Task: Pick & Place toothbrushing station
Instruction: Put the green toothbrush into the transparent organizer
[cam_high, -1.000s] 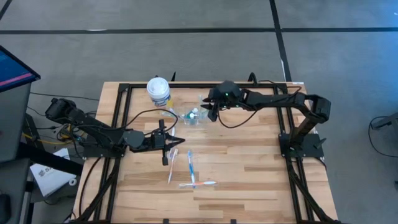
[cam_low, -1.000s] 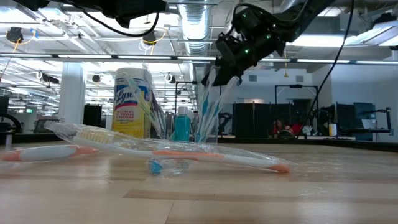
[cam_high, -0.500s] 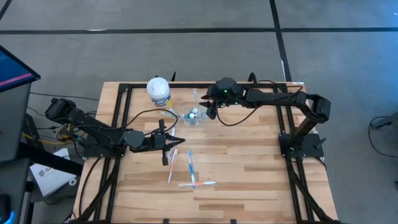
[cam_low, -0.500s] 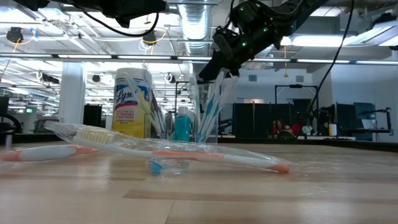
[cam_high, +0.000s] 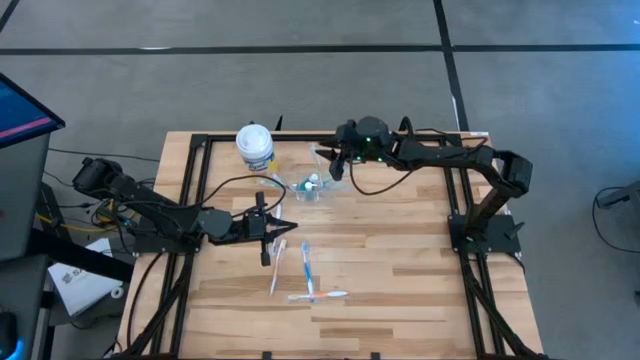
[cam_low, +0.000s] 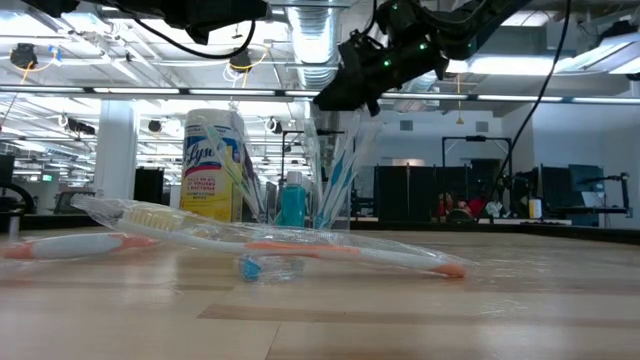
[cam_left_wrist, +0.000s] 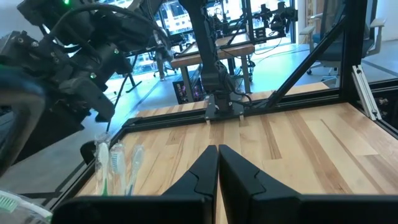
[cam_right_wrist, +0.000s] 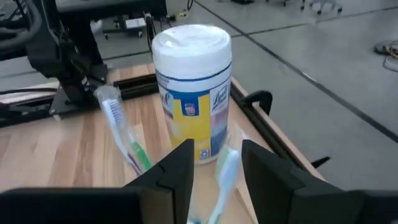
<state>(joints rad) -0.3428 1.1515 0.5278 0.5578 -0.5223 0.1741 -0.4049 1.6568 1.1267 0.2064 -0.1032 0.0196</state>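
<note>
cup (cam_high: 312, 187): far-centre of table (cam_high: 400, 280), toothbrushes (cam_low: 335, 175) and blue tube (cam_low: 291, 205) upright inside | loose toothbrushes (cam_high: 305, 272): near-centre | right gripper (cam_high: 336, 166): just above cup, fingers parted, empty | left gripper (cam_high: 266, 240): clenched, empty, beside loose toothbrushes | canister (cam_high: 255, 147): behind cup

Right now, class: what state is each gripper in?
Left gripper: shut, holding nothing, above the table.
Right gripper: open, above the cup.
</note>
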